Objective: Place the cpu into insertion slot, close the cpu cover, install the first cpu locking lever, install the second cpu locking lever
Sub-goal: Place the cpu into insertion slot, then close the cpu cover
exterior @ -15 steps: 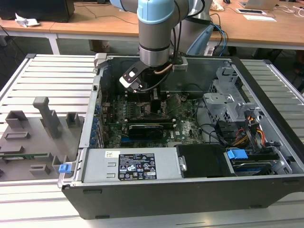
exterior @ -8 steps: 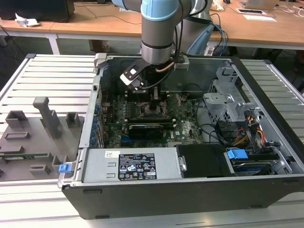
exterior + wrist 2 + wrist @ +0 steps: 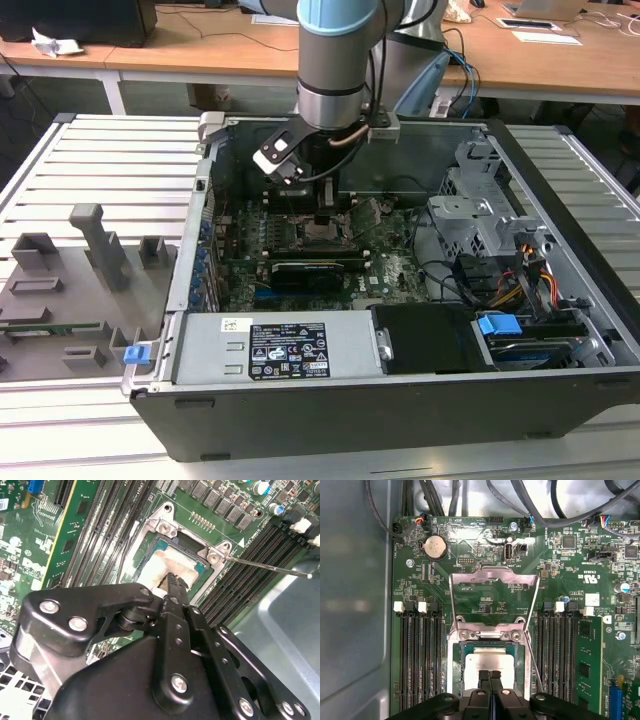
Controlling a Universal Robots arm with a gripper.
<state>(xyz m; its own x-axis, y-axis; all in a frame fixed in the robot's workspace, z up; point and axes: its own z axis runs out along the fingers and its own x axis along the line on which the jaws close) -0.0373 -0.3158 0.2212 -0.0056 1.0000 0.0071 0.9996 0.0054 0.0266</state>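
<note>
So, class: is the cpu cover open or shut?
Open: the cpu cover stands swung up from its hinge, leaving the cpu bare in the first wrist view.

Black sticker [image 3: 288,352] on the grey power supply box [image 3: 205,352]: white print and small marks, too small to read.
Small white sticker [image 3: 236,325] on the same box, near the black one: dark print, not legible.
Green circuit board [image 3: 490,597]: white lettering beside the parts in both wrist views, too fine to make out.
</note>
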